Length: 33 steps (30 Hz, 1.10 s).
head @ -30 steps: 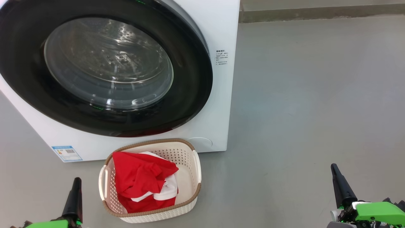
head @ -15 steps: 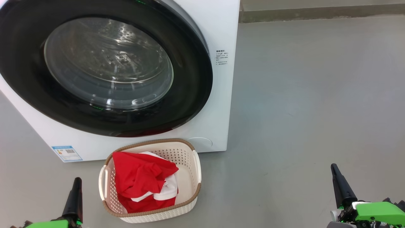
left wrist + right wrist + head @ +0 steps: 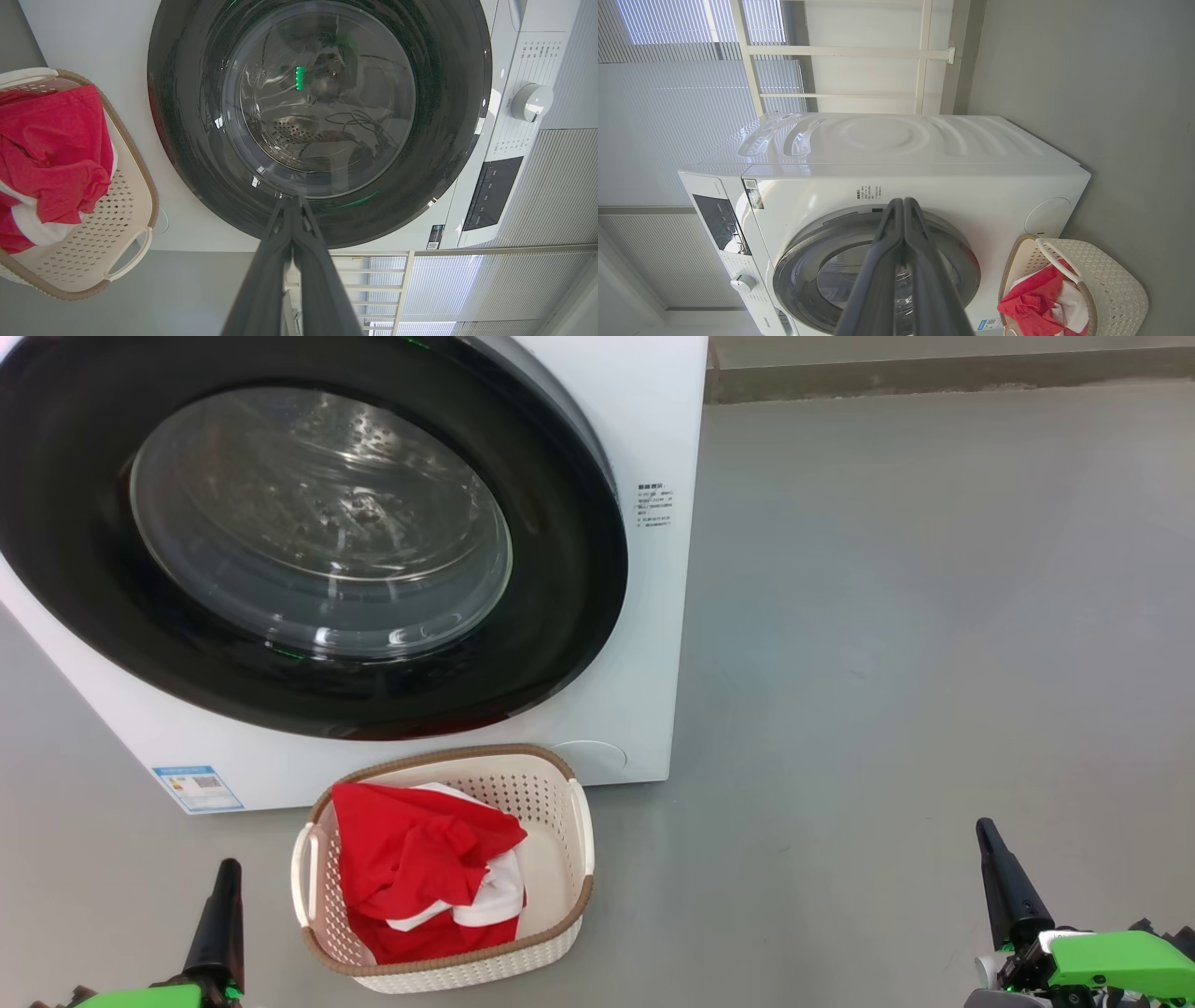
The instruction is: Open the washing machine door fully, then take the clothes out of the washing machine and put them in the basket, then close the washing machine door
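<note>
We've got left pincer (image 3: 225,875) clenched empty near the basket's (image 3: 563,922) left side, clothes (image 3: 420,859) heaped inside, right pincer (image 3: 987,833) clenched empty well off right, washing machine door (image 3: 560,616) shut beyond.

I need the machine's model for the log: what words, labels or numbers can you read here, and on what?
No text can be read.
Blue label sticker, low on the washing machine front: too small.
Small printed text beside the washing machine door: too small.
Markings around the dial: blurred.
Black control panel: marks unreadable.
Small code sticker beside that panel: unreadable.
</note>
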Available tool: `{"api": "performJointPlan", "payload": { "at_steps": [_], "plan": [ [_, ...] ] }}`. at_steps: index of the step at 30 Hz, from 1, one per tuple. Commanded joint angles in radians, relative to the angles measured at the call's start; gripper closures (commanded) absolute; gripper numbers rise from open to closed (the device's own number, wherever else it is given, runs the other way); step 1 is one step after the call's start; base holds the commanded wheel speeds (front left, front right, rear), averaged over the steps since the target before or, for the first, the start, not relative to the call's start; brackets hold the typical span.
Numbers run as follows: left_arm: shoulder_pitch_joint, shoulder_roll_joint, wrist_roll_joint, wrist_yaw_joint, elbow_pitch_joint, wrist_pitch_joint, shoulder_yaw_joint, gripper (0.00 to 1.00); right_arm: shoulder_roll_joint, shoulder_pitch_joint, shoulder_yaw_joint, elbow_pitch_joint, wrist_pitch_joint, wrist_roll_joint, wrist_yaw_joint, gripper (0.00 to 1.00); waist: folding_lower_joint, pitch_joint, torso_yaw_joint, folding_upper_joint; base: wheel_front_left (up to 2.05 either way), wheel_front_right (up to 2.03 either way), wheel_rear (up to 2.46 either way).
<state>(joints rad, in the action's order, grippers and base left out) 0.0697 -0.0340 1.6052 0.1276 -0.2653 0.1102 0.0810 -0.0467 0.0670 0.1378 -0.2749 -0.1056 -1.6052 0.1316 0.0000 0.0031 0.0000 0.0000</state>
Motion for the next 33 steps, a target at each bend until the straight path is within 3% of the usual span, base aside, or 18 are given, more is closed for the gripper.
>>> {"api": "performJointPlan", "payload": {
  "at_steps": [1, 33],
  "plan": [
    [0.038, -0.016, 0.002, 0.003, 0.020, 0.004, 0.034, 1.00, -0.004, 0.041, -0.023, 0.030, -0.008, -0.003, -0.001, 1.00, 0.0000, 0.000, 0.000, 0.0000, 0.00, 0.00, 0.00],
    [0.038, -0.016, 0.003, 0.003, 0.020, 0.004, 0.034, 1.00, -0.004, 0.041, -0.023, 0.030, -0.008, -0.002, -0.001, 1.00, 0.0000, 0.000, 0.000, 0.0000, 0.00, 0.00, 0.00]
  ]
}}
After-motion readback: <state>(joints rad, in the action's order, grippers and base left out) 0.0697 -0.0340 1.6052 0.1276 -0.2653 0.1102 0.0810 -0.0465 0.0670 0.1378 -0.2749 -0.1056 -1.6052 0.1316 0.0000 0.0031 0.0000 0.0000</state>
